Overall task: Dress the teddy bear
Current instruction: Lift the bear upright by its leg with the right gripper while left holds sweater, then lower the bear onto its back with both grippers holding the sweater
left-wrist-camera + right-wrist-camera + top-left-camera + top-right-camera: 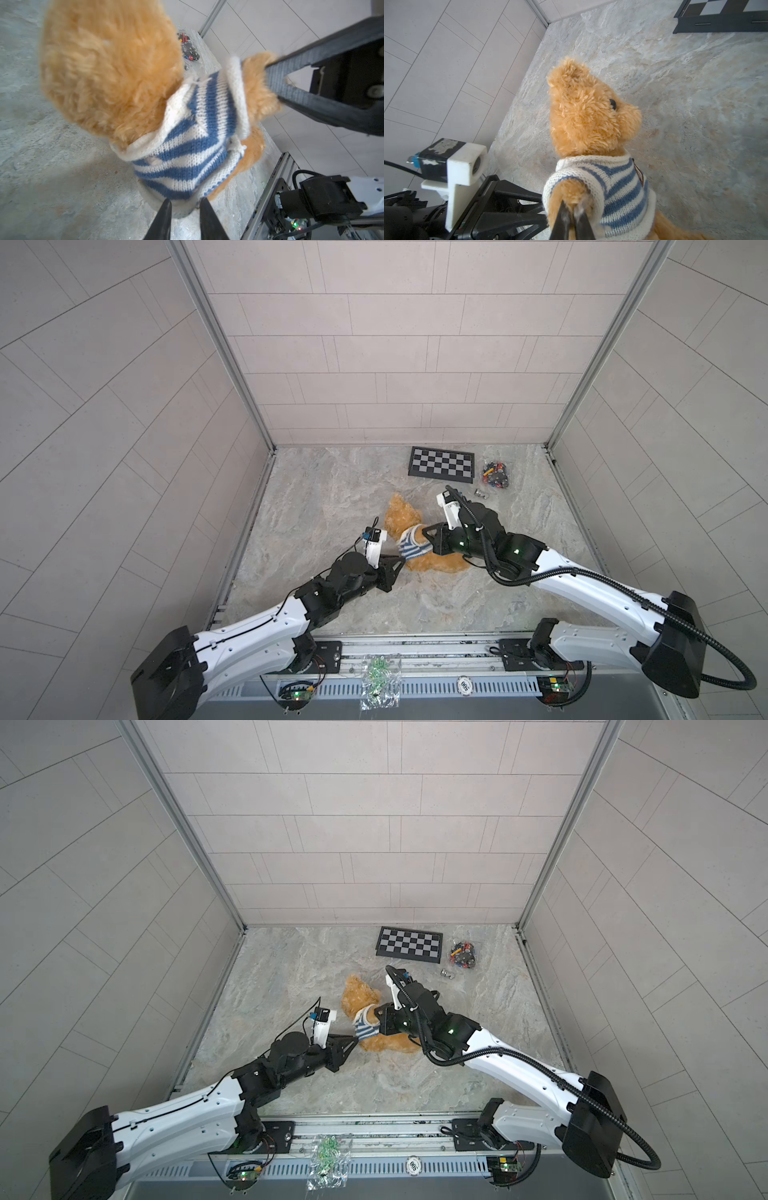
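Observation:
The teddy bear is a fuzzy golden-brown plush lying mid-table between both arms, and it wears a blue-and-white striped sweater over its torso. In the right wrist view its head and one black eye show, with an arm poking out of a sleeve. My right gripper is shut on that arm's paw. My left gripper sits just below the sweater's hem, jaws slightly open with the white hem between their tips.
A black-and-white checkerboard lies at the back of the stone-patterned table. To its right are a pile of small coloured parts and a small metal piece. A clear bag rests on the front rail. Tiled walls enclose three sides.

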`<state>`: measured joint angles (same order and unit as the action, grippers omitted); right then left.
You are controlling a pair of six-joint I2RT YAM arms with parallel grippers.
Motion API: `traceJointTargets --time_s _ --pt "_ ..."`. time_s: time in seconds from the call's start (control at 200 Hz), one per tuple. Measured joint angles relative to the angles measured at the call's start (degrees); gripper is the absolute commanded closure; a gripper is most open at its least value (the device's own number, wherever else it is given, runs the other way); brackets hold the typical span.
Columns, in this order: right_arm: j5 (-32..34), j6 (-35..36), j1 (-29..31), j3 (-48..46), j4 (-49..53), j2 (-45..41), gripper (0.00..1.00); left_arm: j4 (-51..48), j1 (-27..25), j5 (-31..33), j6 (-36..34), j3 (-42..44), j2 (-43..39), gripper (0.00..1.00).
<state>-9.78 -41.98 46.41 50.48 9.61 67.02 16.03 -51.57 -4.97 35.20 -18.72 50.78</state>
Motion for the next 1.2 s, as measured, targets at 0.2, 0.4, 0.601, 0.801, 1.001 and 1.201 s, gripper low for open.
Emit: traceJointTargets --time_s 0.2,0.4,0.601,0.801,1.001,1.201 --pt "1.2 0.6 1.4 -1.4 -0.9 2.8 1.0 0.4 0.8 -2.4 2.9 -0.9 -0.5 0.65" --pt "1.2 0.6 2.6 -1.5 -3.6 5.4 0.84 0.8 5.2 -3.0 6.4 -0.9 0.7 0.62" --pt "-0.7 2.3 2.7 -0.7 -4.8 7.2 0.59 2.4 8.7 -4.3 8.4 -0.6 3.1 0.65" --pt "-1.2 8.0 2.4 5.0 0.0 7.1 0.52 -0.5 8.7 -4.4 7.9 -0.5 0.7 0.71" --pt "-0.2 13.8 -0.4 7.6 5.7 6.2 0.52 -14.4 8.7 -2.0 5.9 -1.8 -6.1 0.66" --pt "0.4 17.9 -3.7 7.2 8.4 8.9 0.52 -24.4 8.5 -1.7 5.9 -2.1 -12.4 0.63"
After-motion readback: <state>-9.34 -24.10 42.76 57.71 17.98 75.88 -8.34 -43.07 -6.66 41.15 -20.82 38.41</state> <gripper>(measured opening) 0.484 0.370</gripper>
